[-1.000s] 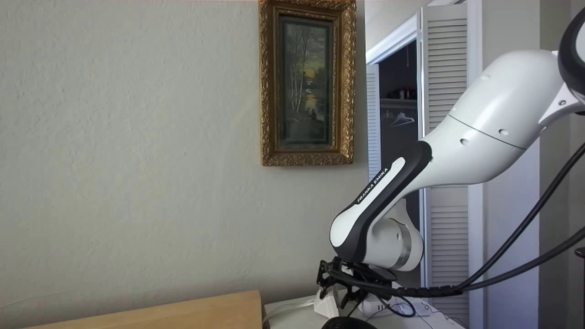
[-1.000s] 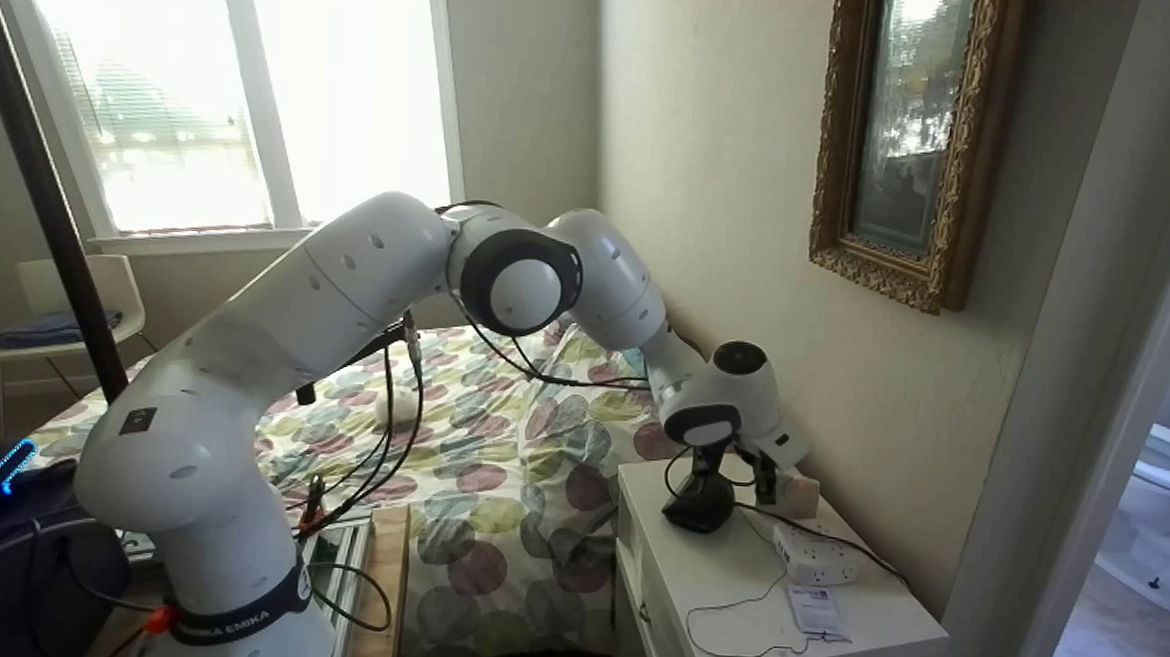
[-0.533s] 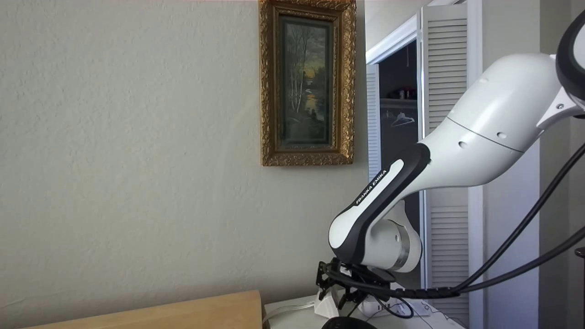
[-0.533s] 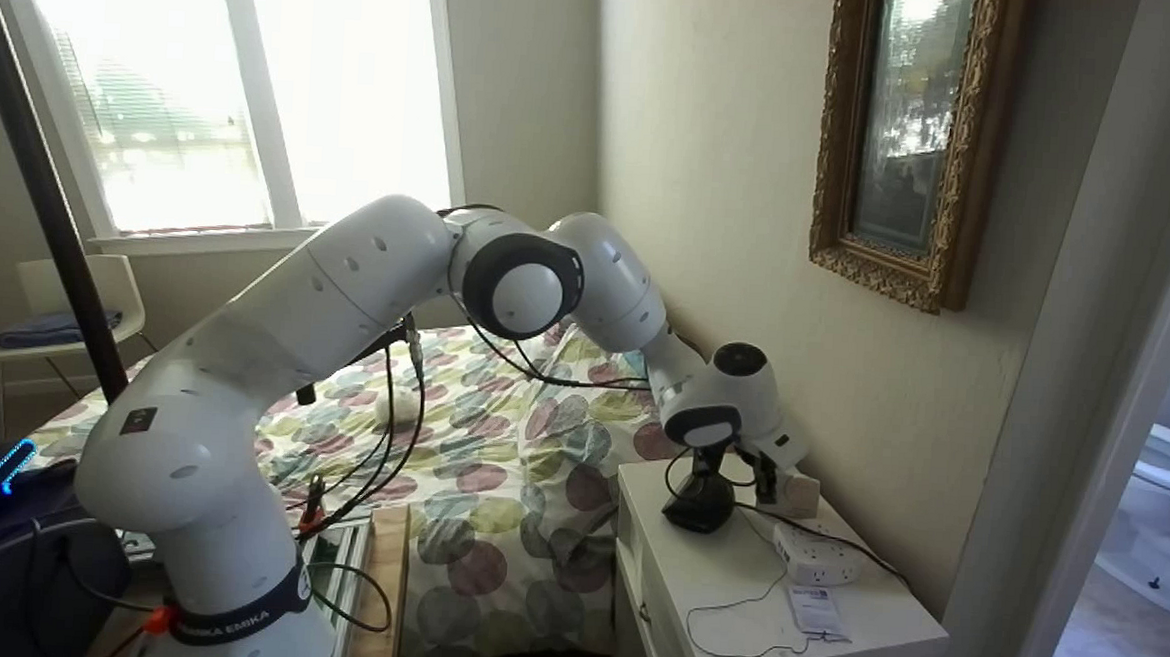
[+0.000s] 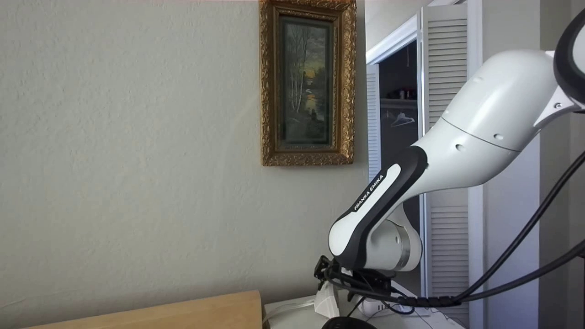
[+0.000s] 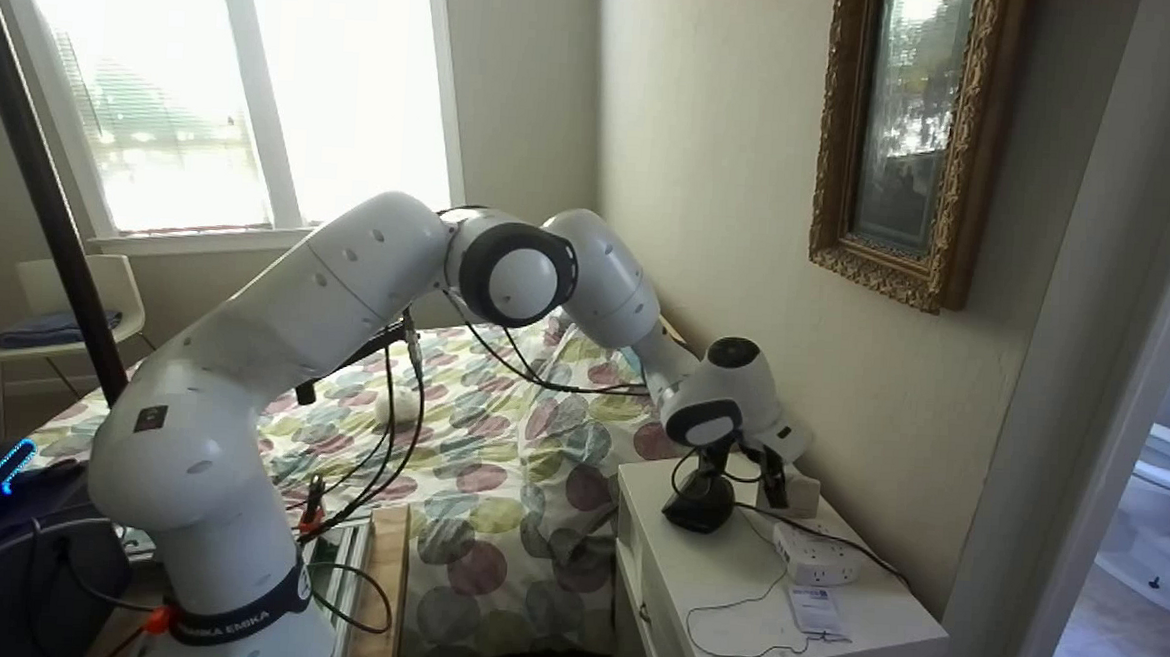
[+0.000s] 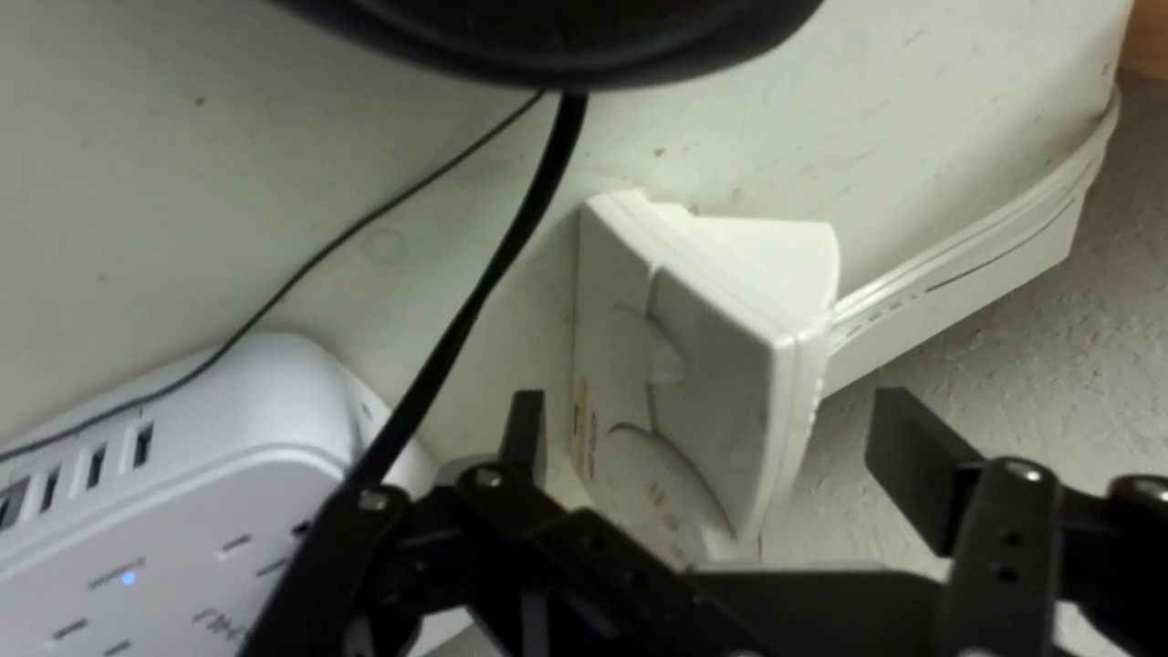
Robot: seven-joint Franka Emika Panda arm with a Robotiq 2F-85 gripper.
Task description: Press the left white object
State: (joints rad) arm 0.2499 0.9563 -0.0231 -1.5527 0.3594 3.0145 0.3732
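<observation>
Jaws spread wide, the gripper (image 7: 716,447) is cropped by the wrist view's bottom edge. Mid-frame between them shows the white object (image 7: 693,365), lower end hidden, contact unclear. The power strip (image 7: 228,493), lower left, and black round item (image 7: 566,36), top, are cut off.

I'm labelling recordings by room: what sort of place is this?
Probably a bedroom: a bed with spotted bedding, a white cabinet beside it, and a closet with a hanger.
</observation>
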